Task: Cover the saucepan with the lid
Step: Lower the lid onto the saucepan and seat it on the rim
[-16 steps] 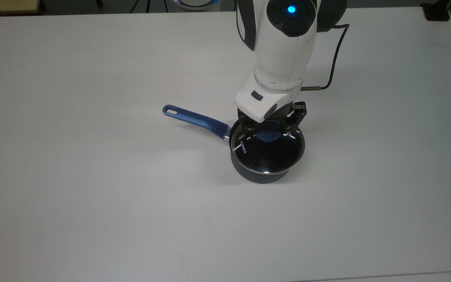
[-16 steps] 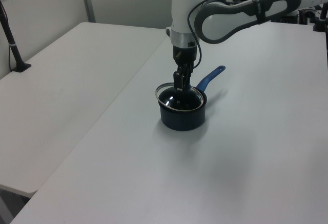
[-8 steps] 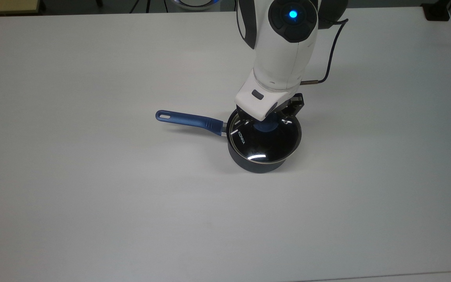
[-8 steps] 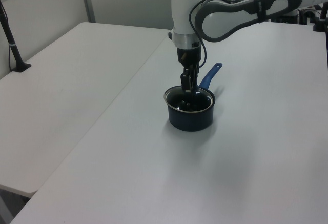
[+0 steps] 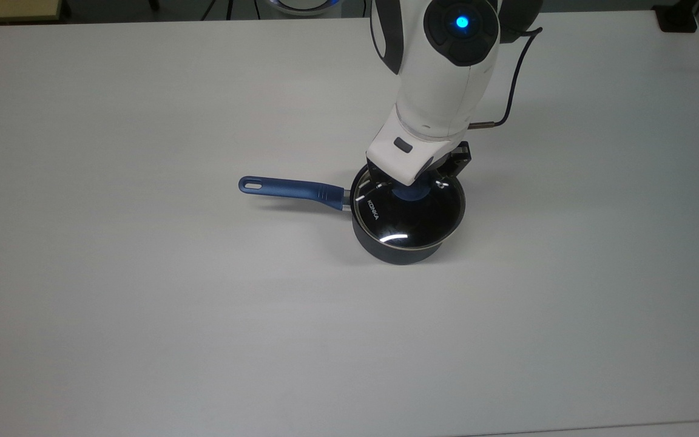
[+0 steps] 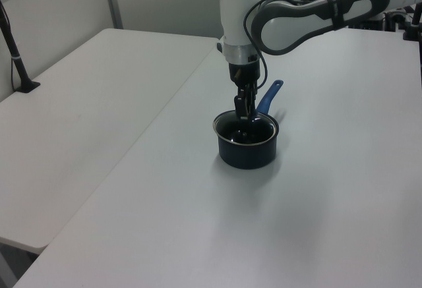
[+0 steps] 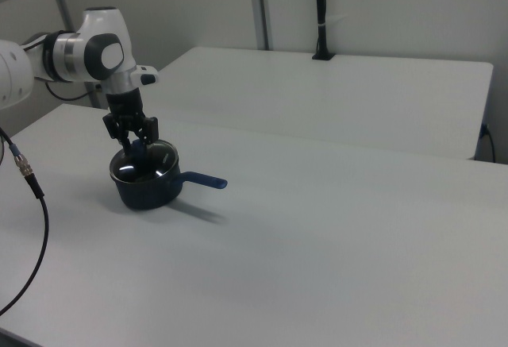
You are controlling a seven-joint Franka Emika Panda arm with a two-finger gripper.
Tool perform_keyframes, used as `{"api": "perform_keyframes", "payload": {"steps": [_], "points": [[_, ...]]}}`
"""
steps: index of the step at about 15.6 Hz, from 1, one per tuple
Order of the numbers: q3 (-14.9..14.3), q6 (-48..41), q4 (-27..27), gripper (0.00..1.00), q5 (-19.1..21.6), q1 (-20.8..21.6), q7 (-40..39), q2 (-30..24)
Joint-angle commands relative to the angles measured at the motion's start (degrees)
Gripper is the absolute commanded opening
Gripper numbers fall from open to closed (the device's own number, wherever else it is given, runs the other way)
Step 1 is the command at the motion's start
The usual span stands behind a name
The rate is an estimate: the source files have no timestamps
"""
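Between the jaws — lid (image 5: 408, 212) knob

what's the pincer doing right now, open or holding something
Pincer: its fingers straddle the blue knob of the lid, which sits on the saucepan; whether it grips or has let go cannot be told.

The white arm's wrist housing (image 5: 413, 155) hides the far rim of the round clear glass lid (image 5: 410, 220) and most of its blue knob (image 5: 410, 193) in the top view. The arm's upper links run off the frame's edge there.
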Motion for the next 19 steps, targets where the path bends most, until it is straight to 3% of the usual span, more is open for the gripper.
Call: {"api": "perform_keyframes", "payload": {"steps": [1,13,16,19], "points": [[-1.0,-3.7,-1.7,0.50,-1.4,0.9,-1.2,-1.1],[-1.0,-5.5,-3.8,0.48,-2.0,0.9,-1.2,-1.1],[-1.0,-6.4,-3.9,0.64,-2.5,1.0,-1.0,-1.1],[-1.0,-8.3,-3.9,0.71,-3.6,1.0,-1.1,-1.2]]}}
